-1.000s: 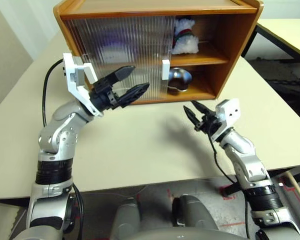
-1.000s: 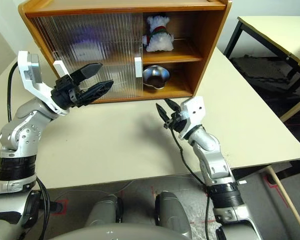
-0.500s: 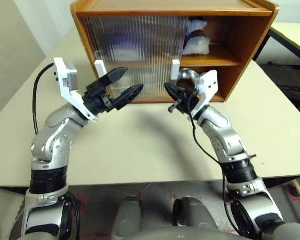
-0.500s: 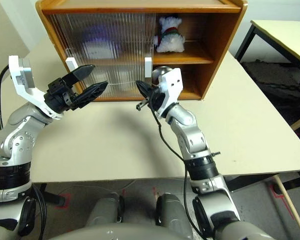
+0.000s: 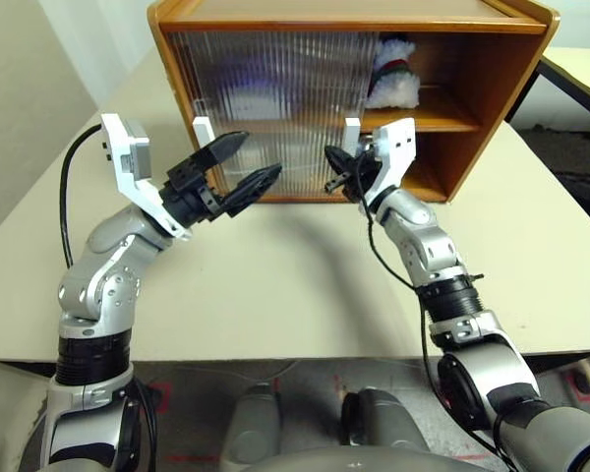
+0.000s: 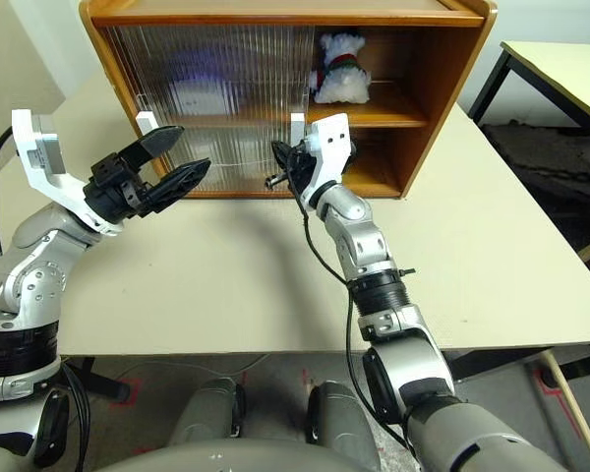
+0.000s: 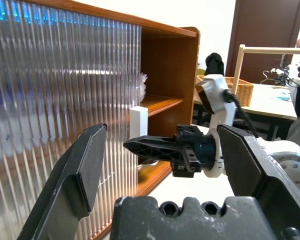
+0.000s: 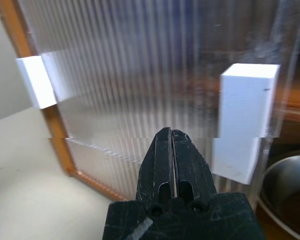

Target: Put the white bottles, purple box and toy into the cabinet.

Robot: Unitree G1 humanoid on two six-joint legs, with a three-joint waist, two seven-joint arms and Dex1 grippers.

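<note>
Behind the cabinet's (image 5: 492, 88) ribbed sliding doors (image 5: 265, 88) I make out only blurred pale and purple smears; contents unidentifiable. Toy (image 6: 339, 69) partly hidden by the door edge. Steel bowl (image 8: 285, 192) cut off at the right wrist view's edge.

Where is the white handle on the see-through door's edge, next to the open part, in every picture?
Left eye view: the white handle is in the upper middle, just behind the right hand.
Right eye view: upper middle, beside that hand.
Left wrist view: at the door's edge, before the wooden shelf.
Right wrist view: past the shut hand, above the steel bowl.
Shared landmark: the ribbed door.
</note>
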